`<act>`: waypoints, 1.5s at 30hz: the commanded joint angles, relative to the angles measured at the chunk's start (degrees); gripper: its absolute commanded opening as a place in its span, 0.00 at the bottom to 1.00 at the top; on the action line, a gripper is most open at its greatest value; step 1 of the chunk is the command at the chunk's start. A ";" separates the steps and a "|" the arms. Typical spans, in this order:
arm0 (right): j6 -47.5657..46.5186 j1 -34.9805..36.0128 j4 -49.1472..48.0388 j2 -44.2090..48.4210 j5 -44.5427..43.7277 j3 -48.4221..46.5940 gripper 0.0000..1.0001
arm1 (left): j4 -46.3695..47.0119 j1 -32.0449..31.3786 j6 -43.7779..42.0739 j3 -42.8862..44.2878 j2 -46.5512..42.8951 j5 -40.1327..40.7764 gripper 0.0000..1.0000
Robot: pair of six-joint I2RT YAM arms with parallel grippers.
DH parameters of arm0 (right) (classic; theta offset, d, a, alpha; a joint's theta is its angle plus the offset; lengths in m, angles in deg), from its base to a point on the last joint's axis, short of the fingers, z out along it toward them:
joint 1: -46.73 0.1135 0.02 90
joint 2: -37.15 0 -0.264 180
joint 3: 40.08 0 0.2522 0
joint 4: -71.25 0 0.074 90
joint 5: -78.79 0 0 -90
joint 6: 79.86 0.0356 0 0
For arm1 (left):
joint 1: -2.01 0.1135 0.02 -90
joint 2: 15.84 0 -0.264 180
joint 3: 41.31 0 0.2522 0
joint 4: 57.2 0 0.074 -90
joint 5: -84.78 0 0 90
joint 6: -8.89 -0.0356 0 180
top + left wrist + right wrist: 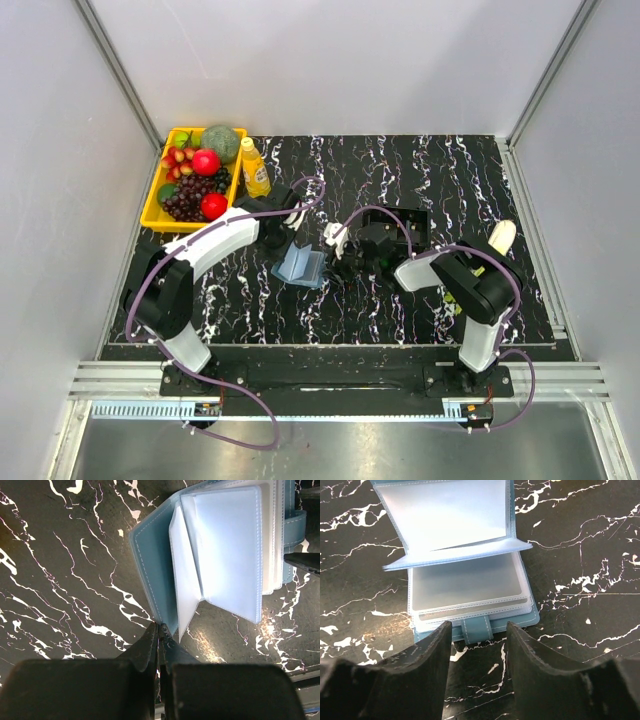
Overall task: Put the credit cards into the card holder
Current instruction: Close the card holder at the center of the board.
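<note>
Near the middle of the desk (470, 180), a little toward its left edge: card holder (300, 266), blue, spread open, clear pockets fanned upward. In the lower part, from the right wrist view: grey plastic pocket sheets, lying flat, stacked one behind another, only thin edges of the deeper ones showing. Above them, raised pockets, pale and see-through.

At the lower corner of the blue cover: left pincer (159, 630), fingers pressed together, tips right against the cover's edge. Cannot tell whether that edge is nipped between them.

Just off the strap side of the card holder: right pincer (477, 645), fingers standing apart, one to each side of the blue strap tab (476, 629), gripping nothing.

In the far left corner of the desk: yellow tray (152, 205), filled with fruit: dark grapes (192, 192), two red round fruits (206, 162), a green round one (222, 142), some small red pieces. Just beside the tray's right wall: yellow bottle (255, 168), lying tilted. Right of the desk's middle, behind the right pincer: black frame (408, 225). Near the right edge: pale oblong thing (502, 236).
</note>
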 commanded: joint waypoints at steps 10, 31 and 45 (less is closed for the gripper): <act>-8.37 0.85 -3.51 -0.61 1.02 0.79 0.44 | 2.13 0.68 -0.11 -0.63 -2.08 0.51 0.00; -0.30 2.53 -26.42 3.08 -7.93 11.41 0.11 | 2.66 0.94 4.02 -1.33 -1.81 7.10 0.00; 10.09 3.05 -43.05 3.95 -8.98 16.77 0.09 | 2.39 2.00 7.10 -1.16 0.04 9.57 0.00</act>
